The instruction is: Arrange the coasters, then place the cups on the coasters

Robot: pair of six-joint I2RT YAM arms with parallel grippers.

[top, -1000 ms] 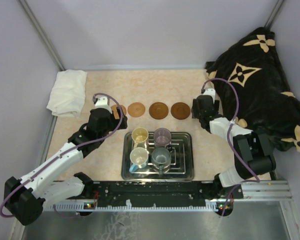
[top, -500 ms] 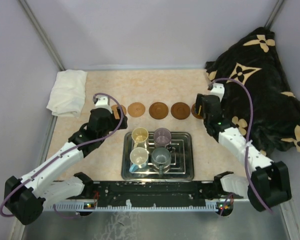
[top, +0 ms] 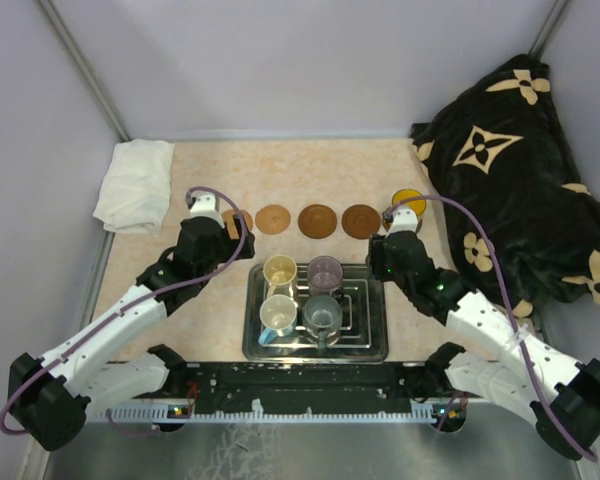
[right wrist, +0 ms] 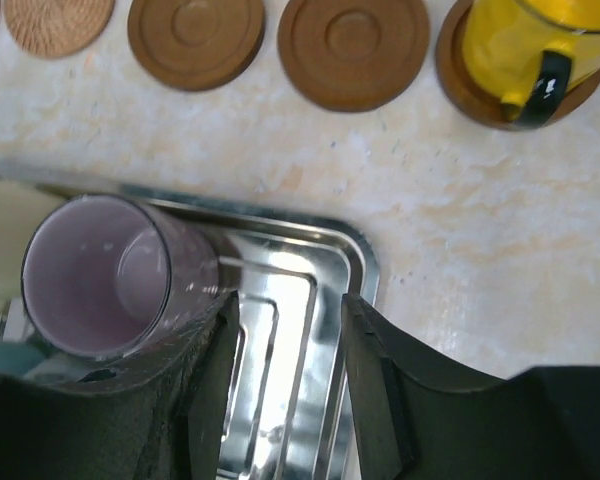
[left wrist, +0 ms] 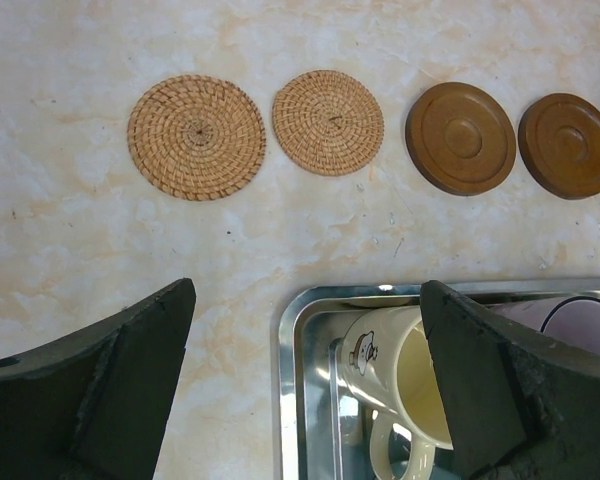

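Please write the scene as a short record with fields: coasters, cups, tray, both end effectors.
coasters: five flat round coasters in one row, two woven straw, three brown wood
cup placed: bright yellow handled mug on the rightmost wooden coaster
cups waiting: cream mug, purple mug, white mug, grey mug, all in the rectangular metal tray
left end effector: open, empty, above the tray's far left corner
right end effector: open, empty, above the tray beside the purple mug

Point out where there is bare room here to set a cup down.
Free: the tabletop strip beyond the coaster row, bordered by the white cloth and the black blanket; the tray's right end; the four bare coasters. Crowded: the tray's left part, packed with four cups; the rightmost coaster carries the yellow cup.
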